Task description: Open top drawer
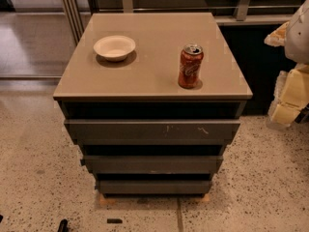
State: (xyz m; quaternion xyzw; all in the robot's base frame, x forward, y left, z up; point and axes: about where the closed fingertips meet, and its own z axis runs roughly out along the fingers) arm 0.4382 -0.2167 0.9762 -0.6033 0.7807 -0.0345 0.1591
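Note:
The top drawer (152, 129) is the widest of three dark grey, handleless fronts on the cabinet, with pale scratch marks (203, 129) right of its middle. A dark gap lies between it and the tabletop (149, 62). The two shorter-looking drawer fronts (152, 164) (153, 186) sit below it. My gripper (291, 98), pale yellow and white, is at the right edge of the camera view, right of the cabinet and apart from it, level with the tabletop in the view.
A white bowl (115, 47) and an upright red soda can (190, 66) stand on the tabletop. Speckled floor surrounds the cabinet. Small dark items (114, 221) lie on the floor in front. A dark counter and railing stand behind.

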